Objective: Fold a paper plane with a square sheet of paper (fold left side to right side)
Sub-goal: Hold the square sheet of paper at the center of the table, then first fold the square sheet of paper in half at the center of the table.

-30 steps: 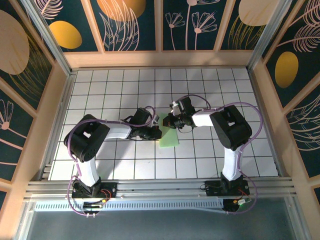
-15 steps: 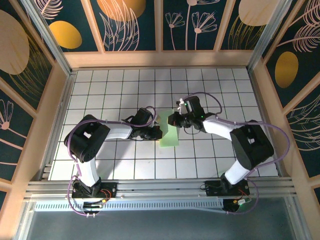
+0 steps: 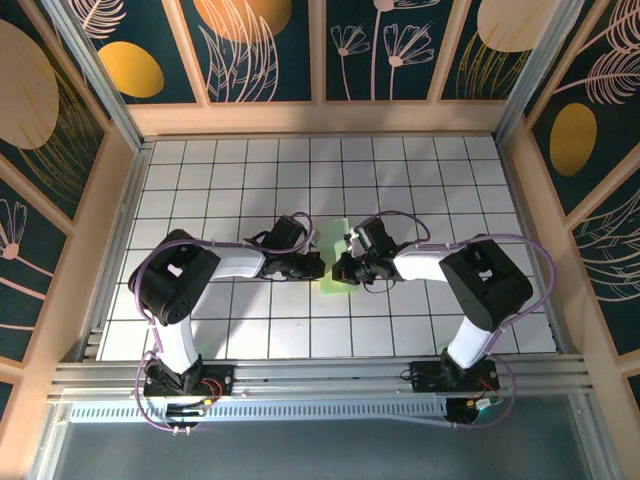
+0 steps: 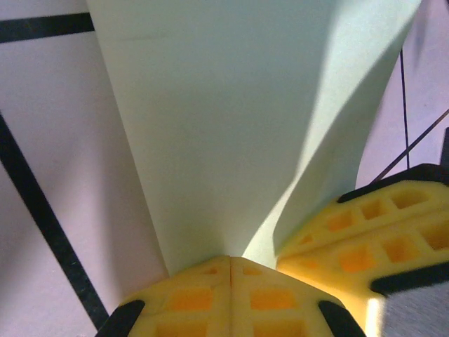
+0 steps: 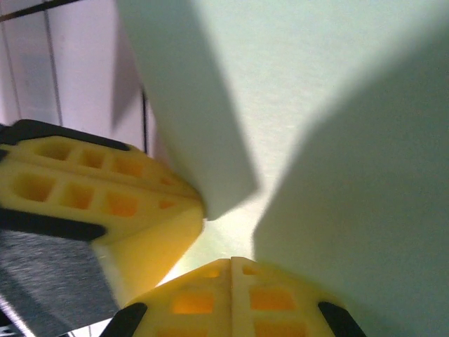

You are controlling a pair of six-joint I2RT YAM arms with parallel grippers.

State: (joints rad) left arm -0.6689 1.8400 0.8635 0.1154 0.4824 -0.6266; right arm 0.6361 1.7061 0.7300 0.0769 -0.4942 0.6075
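At mid-surface, between both arms: the square sheet of paper (image 3: 333,283) lay on the gridded surface (image 3: 230,160) as a narrow green strip, partly folded.
Long axis: ran far to near in the top view, with the near end leaning slightly to my right.
Left fingers (image 3: 318,266): pads together, with the tip meeting the strip from its left side.
Right fingers (image 3: 341,270): pads together, with the tip meeting the strip from its right side, just beside my left fingers.
Left wrist view: the sheet (image 4: 245,105) fanned out ahead of my closed left fingers (image 4: 230,270). A lifted flap curled over at the right, above my right fingers (image 4: 372,232).
Right wrist view: a doubled flap edge of the sheet (image 5: 330,91) ended just beside my left fingers (image 5: 105,189), ahead of my closed right fingers (image 5: 231,277).
Nearer arm: neither, since both tips sat at the near part of the strip.
Deciding relation (judgement): the loose layer stood between the two tips, so it had to travel across the long axis, left to right.
Hidden: I could not tell whether either tip nipped the paper or only pressed on it. Creases were too faint to read from above.
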